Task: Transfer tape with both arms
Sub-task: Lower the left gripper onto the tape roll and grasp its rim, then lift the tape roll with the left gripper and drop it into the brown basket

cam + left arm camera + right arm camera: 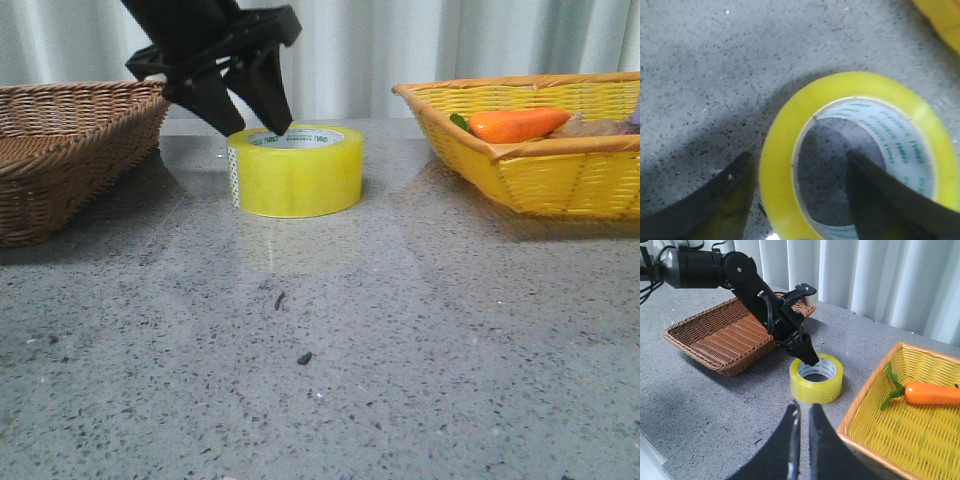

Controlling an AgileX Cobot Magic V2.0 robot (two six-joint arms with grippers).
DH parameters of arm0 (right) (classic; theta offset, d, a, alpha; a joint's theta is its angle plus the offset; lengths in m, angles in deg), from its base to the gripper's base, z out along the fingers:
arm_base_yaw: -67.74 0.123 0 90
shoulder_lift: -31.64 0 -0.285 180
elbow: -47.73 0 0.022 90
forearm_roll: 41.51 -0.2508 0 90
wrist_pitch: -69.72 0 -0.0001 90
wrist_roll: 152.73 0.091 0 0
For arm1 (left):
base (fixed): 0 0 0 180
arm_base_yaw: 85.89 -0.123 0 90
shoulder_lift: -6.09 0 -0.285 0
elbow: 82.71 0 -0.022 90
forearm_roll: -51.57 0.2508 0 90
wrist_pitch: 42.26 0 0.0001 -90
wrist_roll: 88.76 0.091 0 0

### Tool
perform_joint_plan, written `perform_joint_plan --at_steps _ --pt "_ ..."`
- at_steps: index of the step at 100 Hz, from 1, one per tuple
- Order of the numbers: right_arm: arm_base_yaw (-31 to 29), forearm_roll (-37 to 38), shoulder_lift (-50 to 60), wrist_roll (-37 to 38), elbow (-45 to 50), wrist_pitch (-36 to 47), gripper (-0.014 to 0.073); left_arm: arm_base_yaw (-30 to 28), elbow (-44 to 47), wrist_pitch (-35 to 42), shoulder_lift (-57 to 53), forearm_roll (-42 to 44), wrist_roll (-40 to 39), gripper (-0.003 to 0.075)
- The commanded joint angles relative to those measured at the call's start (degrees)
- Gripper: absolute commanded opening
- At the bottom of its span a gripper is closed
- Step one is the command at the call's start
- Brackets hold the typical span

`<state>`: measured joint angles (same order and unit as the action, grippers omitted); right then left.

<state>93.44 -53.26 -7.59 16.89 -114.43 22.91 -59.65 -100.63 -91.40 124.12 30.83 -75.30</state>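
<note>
Over the tape (296, 170), left fingers (875, 200) spread astride its wall at nine o'clock; right fingers (790, 440) nearly pressed together, empty.

The left gripper (800, 200) straddles the wall of the tape (855, 160), one finger inside the core, one outside, on the speckled table (715, 65).

Yellow tape (296, 170) w/ white-green core, brown basket (70, 150), yellow basket (560, 180), orange carrot (518, 124).
</note>
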Motion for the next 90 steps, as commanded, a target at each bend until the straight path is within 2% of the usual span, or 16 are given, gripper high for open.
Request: perform_joint_plan --at_steps 1,10,17,24,32,47,64,74,90 --pt "0.02 0.2 -0.42 -0.46 -1.32 4.9 -0.0042 0.45 -1.92 2.1 -1.97 -1.22 -0.01 0.0363" --pt "0.02 0.2 -0.42 -0.46 -1.32 4.9 -0.0042 0.45 -1.92 2.1 -1.1 -1.22 -0.01 0.036" --pt "0.02 0.2 -0.42 -0.46 -1.32 4.9 -0.0042 0.45 -1.92 2.2 -0.81 -1.1 -0.01 0.0309" --pt "0.02 0.2 -0.42 -0.46 -1.32 4.92 -0.0042 0.45 -1.92 2.32 -0.81 -1.1 -0.01 0.018" --pt "0.02 0.2 -0.42 -0.46 -1.32 5.15 -0.0042 0.45 -2.65 2.03 -0.81 -1.2 -0.01 -0.0025" --pt "0.02 0.2 -0.42 -0.46 -1.32 5.63 -0.0042 0.45 -6.95 1.75 -1.72 -1.2 0.15 -0.002" --pt "0.02 0.2 -0.42 -0.46 -1.32 6.52 -0.0042 0.05 -15.79 2.0 -5.42 -1.1 0.15 -0.002" --pt "0.02 0.2 -0.42 -0.46 -1.32 8.0 -0.0042 -1.67 -20.26 1.89 -8.03 -0.41 0.15 -0.002" --pt "0.02 0.2 -0.42 -0.46 -1.32 9.96 -0.0042 -6.8 -22.68 -0.2 -13.23 6.65 -0.39 -0.002"
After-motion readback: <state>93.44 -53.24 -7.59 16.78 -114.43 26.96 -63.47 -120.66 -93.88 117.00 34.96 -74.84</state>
